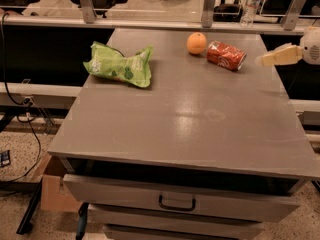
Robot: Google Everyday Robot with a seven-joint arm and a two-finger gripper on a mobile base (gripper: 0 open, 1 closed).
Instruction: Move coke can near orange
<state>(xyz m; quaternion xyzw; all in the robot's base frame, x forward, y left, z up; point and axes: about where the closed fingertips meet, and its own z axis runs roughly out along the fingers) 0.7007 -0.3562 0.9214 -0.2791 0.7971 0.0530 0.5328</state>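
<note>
The can lies on its side at the far right of the desk, its red wall with white lettering facing up and its silver top turned toward the right edge. The orange sits just to the left of it, a little farther back; the two are so close that I cannot tell whether they touch. The hand hangs out past the right edge of the desk, level with the can and just to the right of it, pointing left toward the silver top with a clear gap between them. It holds nothing, and whether it is wide or narrow I cannot tell, since it shows as one pale wedge from this side. Behind it a rounded white part of the arm enters from the right border. A crumpled green bag lies on the far left of the desk, well apart from the orange and the can. The near half of the grey top carries nothing but a faint sheen of light. Below the front edge a drawer stands slightly pulled out, with a dark handle in its middle. A clear bottle stands behind the rail beyond the desk, and a cardboard box rests on the floor at lower left.
</note>
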